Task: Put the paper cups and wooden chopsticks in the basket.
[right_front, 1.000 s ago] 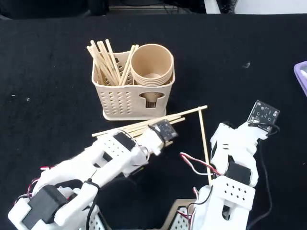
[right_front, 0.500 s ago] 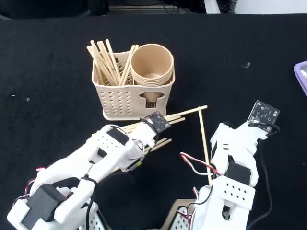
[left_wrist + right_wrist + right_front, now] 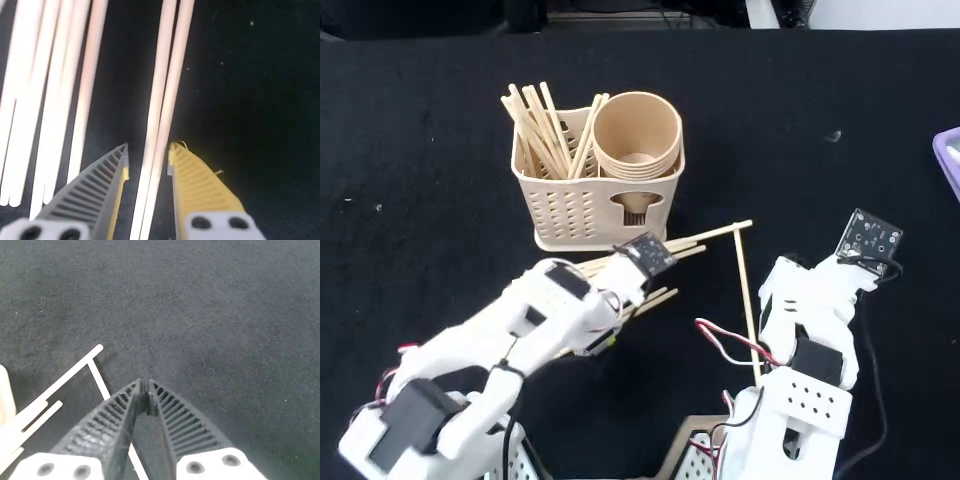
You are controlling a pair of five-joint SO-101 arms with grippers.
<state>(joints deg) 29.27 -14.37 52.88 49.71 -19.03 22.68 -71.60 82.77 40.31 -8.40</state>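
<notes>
The left gripper (image 3: 147,152) stood low over the loose chopsticks (image 3: 695,240), which lay flat on the table (image 3: 840,180) just in front of the basket (image 3: 570,212). Its fingers were apart, straddling a pair of chopsticks (image 3: 162,85) without clamping them. The hazard, in my judgement, lay in the closing: the pair sat off-centre in the gap, so one finger could meet the wood first and roll a stick clear. The two could also scissor once lifted and foul the basket's rim. The bundle's long axis ran across the basket's front at a slant, the exposed tips pointing toward the right arm's side. A single chopstick (image 3: 747,300) lay crosswise to the bundle, running back toward the right arm's base. The right gripper (image 3: 145,392) hung above it, fingers together on nothing. The paper cups (image 3: 637,135) sat stacked in the basket beside the leaning sticks (image 3: 542,125).
</notes>
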